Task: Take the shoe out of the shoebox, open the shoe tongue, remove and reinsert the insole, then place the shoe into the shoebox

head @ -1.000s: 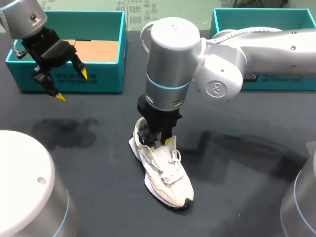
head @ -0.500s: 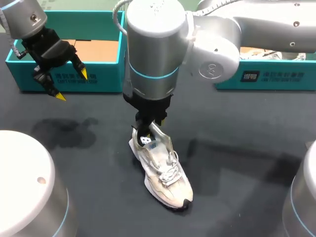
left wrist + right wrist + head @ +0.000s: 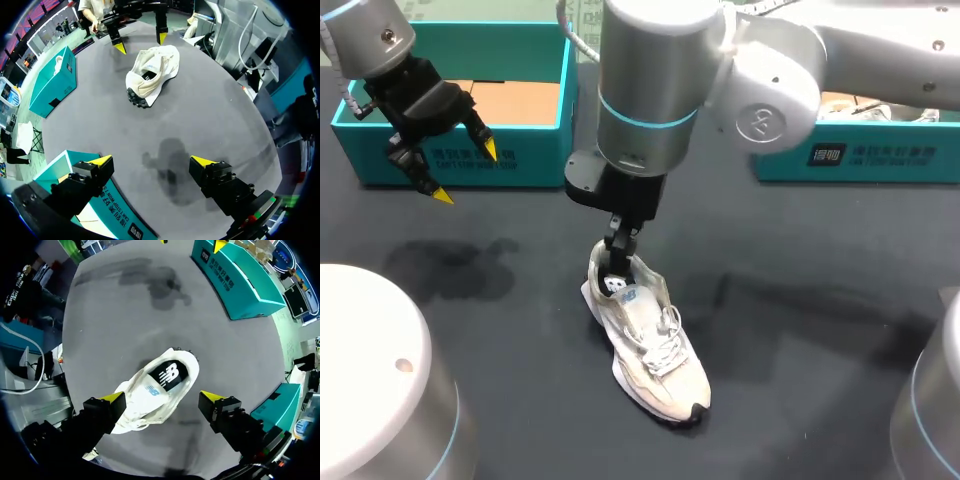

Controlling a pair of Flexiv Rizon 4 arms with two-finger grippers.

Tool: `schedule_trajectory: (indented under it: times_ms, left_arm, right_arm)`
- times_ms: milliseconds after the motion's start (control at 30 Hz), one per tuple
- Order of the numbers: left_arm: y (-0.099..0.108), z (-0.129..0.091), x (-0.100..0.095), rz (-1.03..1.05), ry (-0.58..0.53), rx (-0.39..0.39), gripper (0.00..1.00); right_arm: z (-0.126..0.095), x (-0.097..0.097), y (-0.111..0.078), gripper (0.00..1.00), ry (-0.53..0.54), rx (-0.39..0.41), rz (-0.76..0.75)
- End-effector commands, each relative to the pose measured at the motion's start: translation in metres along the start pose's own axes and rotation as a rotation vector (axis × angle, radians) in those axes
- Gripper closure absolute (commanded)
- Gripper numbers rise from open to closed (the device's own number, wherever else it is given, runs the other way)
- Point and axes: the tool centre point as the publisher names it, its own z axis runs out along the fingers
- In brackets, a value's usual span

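A white sneaker [image 3: 650, 345] lies on the dark table, toe toward the front edge, with its tongue standing up. In the right wrist view the sneaker [image 3: 155, 390] shows its black insole [image 3: 170, 374] with a white logo inside the heel. My right gripper [image 3: 163, 399] hangs open just above the heel, its fingers wide of the shoe on both sides and touching nothing. In the head view it is the right gripper [image 3: 620, 258] over the shoe's collar. My left gripper [image 3: 460, 172] stands open and empty before the left teal shoebox [image 3: 450, 155], far from the sneaker [image 3: 150, 75].
A second teal shoebox [image 3: 880, 155] stands at the back right, partly behind my right arm. The left box shows a brown cardboard bottom [image 3: 515, 100]. Two white arm housings [image 3: 370, 380] fill the front corners.
My right gripper has let go of the shoe tongue, spread wide and risen a little above the heel. The tongue now stands up. The left arm has not moved.
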Motion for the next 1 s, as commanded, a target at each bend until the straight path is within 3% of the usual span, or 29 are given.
schedule_trajectory:
  times_ms: [33,133,400,700,833,1000]
  left_arm:
    - [0.0,0.0,0.001,0.0,0.0,-0.003,0.0]
    - [0.0,0.0,0.001,0.0,0.0,-0.003,0.0]
    - [0.0,0.0,0.001,0.0,0.0,-0.003,0.0]
    - [0.0,0.0,0.001,0.0,0.0,-0.003,0.0]
    - [0.0,0.0,0.001,0.0,0.0,-0.003,0.0]
    - [0.0,0.0,0.001,0.0,0.0,-0.003,0.0]
  right_arm:
    - [0.001,-0.003,-0.005,0.0,0.017,-0.012,0.001]
    - [0.011,-0.006,0.0,0.0,0.008,0.008,-0.099]
    - [0.008,-0.011,0.014,0.0,-0.066,0.002,-0.321]
    - [0.009,-0.013,0.016,0.0,-0.065,0.021,-0.334]
    - [0.017,-0.016,0.037,0.0,-0.087,0.052,-0.455]
    - [0.026,-0.021,0.045,0.0,-0.107,0.046,-0.573]
